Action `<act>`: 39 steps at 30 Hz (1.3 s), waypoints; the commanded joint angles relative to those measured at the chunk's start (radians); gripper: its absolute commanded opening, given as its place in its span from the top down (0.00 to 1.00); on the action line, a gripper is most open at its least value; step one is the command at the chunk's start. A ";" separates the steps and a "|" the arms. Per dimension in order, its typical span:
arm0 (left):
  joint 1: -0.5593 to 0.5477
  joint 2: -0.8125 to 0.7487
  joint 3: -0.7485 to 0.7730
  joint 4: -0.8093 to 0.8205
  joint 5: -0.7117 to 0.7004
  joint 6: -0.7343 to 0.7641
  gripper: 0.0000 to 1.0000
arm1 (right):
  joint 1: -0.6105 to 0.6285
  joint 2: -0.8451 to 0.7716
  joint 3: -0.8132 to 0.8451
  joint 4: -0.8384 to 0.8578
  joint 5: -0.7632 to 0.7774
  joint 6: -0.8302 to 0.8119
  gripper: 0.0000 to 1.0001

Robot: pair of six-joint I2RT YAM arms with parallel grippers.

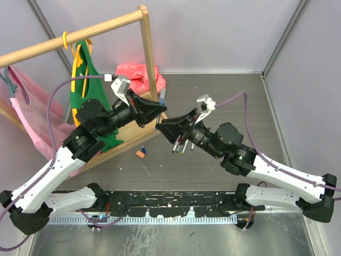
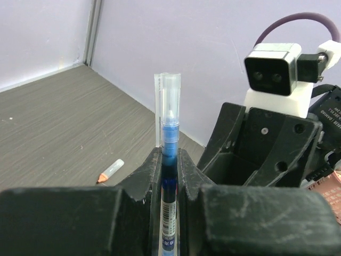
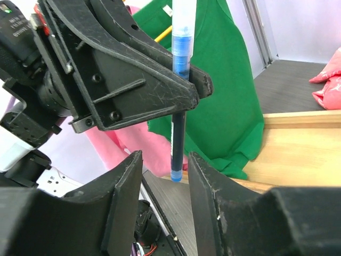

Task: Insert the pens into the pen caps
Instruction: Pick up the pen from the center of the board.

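Because the blue pen (image 2: 169, 141) looks light, stiff and smooth, hold its middle. The left gripper (image 2: 169, 160) pinches it tight up in the air. The right gripper (image 3: 165, 160) is partly open, holding nothing.

Your blue pen (image 2: 169, 140) stands upright in the left end effector (image 2: 169, 156), a clear cap (image 2: 170, 90) over its tip; an orange block (image 1: 140, 153) lies on the desk (image 1: 224, 101)
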 commanded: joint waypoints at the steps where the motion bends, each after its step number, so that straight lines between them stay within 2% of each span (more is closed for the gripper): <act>1: 0.004 -0.024 -0.010 0.087 0.009 -0.029 1.00 | 0.006 0.034 0.049 0.067 -0.007 0.025 0.56; 4: 0.004 -0.031 -0.014 0.067 -0.007 -0.028 1.00 | 0.006 0.036 0.050 0.053 0.012 0.028 0.56; 8: 0.004 -0.034 -0.012 0.012 -0.059 -0.015 1.00 | 0.006 -0.009 0.038 -0.066 0.071 0.012 0.55; 16: 0.004 0.025 0.022 -0.109 -0.140 0.005 1.00 | 0.005 -0.184 -0.045 -0.313 0.332 0.031 0.52; 22: -0.009 0.121 0.047 -0.197 -0.158 -0.047 1.00 | -0.024 -0.114 0.072 -0.597 0.472 0.022 0.49; 25: -0.052 0.139 0.049 -0.239 -0.225 -0.042 1.00 | -0.101 -0.066 0.098 -0.676 0.425 0.026 0.49; 32: -0.075 0.097 -0.007 -0.298 -0.311 -0.040 1.00 | -0.345 -0.002 0.032 -0.701 0.220 0.064 0.49; 34: -0.076 0.072 -0.031 -0.319 -0.345 -0.035 1.00 | -0.380 0.036 0.013 -0.708 0.180 0.075 0.49; 39: -0.075 0.024 -0.067 -0.370 -0.404 -0.022 1.00 | -0.407 0.136 -0.043 -0.697 0.194 0.133 0.49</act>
